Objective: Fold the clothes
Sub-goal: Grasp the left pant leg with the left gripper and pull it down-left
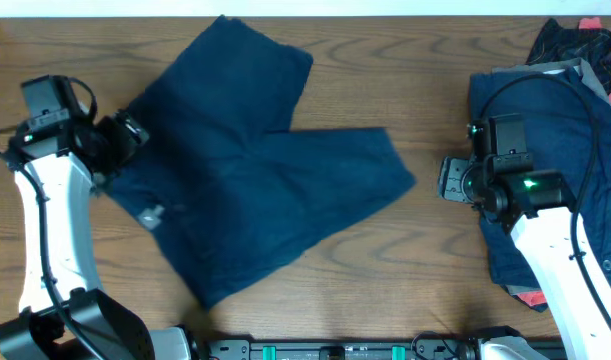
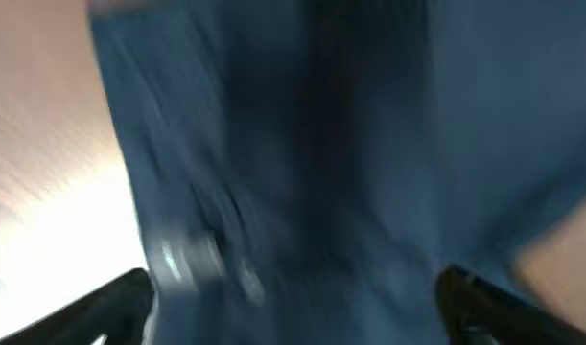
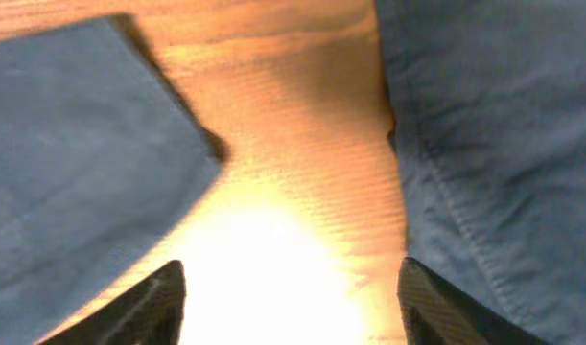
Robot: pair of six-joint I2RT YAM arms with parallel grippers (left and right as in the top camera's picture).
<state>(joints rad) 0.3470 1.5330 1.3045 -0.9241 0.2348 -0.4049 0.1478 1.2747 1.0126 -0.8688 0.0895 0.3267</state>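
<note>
Two arms flank one pair of shorts [image 1: 255,180], spread flat on the table [image 1: 385,290].

Overhead: waistband faces lower-left. One leg points up, the other right, so the long axis runs approx. waistband to right-leg hem. Left gripper [image 1: 130,130] sits at the waistband's upper end, over or touching the shorts' edge. Right gripper [image 1: 445,180] hangs just off the right leg's hem, w/ bare wood between. Beyond it, on the far side from the shorts, lies a pile of clothes [image 1: 530,120]. The left arm is the nearer one. A small pale tag [image 1: 151,214] shows nr the waistband.

Left wrist: blurry. Shorts fabric fills the frame and the fingertips [image 2: 129,297] are spread wide at the bottom corners. Nothing looks pinched, so prob. holding nothing.

Right wrist: fingertips [image 3: 158,297] wide apart, only wood between them, nothing held. The shorts' leg corner lies left and the pile's seamed edge right, a gap overhead plainly shows. My guess is the right arm must reach toward the hem first.
</note>
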